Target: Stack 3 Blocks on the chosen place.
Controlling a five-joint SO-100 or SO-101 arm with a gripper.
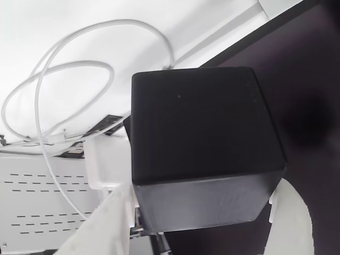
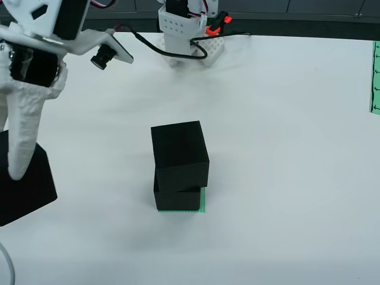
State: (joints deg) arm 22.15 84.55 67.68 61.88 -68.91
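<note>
In the gripper-mounted view, a matte black cube with rough printed faces (image 1: 204, 154) sits between the white plastic fingers (image 1: 109, 212) of the gripper (image 1: 199, 212), one finger at its lower left edge and the other at lower right, both pressed against its sides. Behind it run a looped white cable (image 1: 74, 69) and the pale tabletop (image 1: 32, 32), with a dark surface to the right.

In the fixed overhead view, the white arm (image 2: 35, 35) hangs at the left edge, one long textured finger (image 2: 21, 130) lying against the held cube (image 2: 24, 190), which appears lifted clear of the white table (image 2: 285, 148). Near the centre, two more black cubes are stacked: the lower cube (image 2: 178, 199) rests on the green-and-white striped square patch (image 2: 203, 202), whose edge peeks out at the front and right, while the upper cube (image 2: 179, 154) sits twisted and slightly off square on it. A second green strip (image 2: 375, 77) shows at the far right edge. No containers appear in either view.

The third block is judged to be in transit. The next move calls for carrying it right, above the pair, squaring it to the skewed upper cube and lowering gently, as an off-centre load could topple the stack.
</note>
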